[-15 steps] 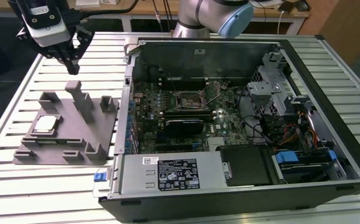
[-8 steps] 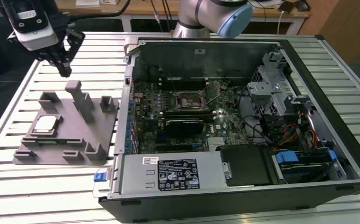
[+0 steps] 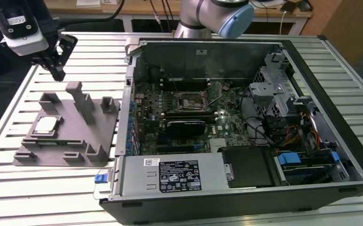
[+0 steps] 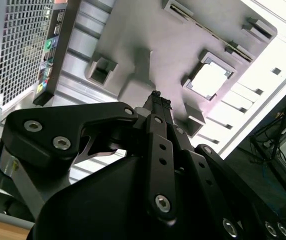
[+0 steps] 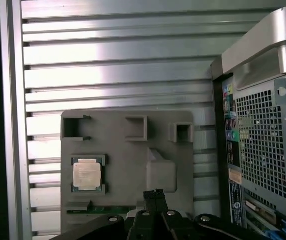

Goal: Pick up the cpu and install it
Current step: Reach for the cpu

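Note:
The cpu (image 3: 45,125) lies flat in a square pocket of the grey fixture block (image 3: 74,141) on the slatted table, at the exterior view's left. It is a silver square with a thin green rim, also seen in both wrist views (image 4: 209,80) (image 5: 87,175). My gripper (image 3: 57,71) hangs well above the fixture's far side, apart from the cpu. Its black fingers (image 4: 156,104) are pressed together with nothing between them; their tips (image 5: 154,194) point down at the fixture (image 5: 128,160). The motherboard's black socket (image 3: 188,100) sits inside the open computer case.
The open computer case (image 3: 332,117) lies on its side at the exterior view's right, full of cables, drive bays and a power supply (image 3: 175,175). Upright posts (image 3: 76,94) rise from the fixture. The case's rear panel (image 5: 258,150) stands close beside the fixture.

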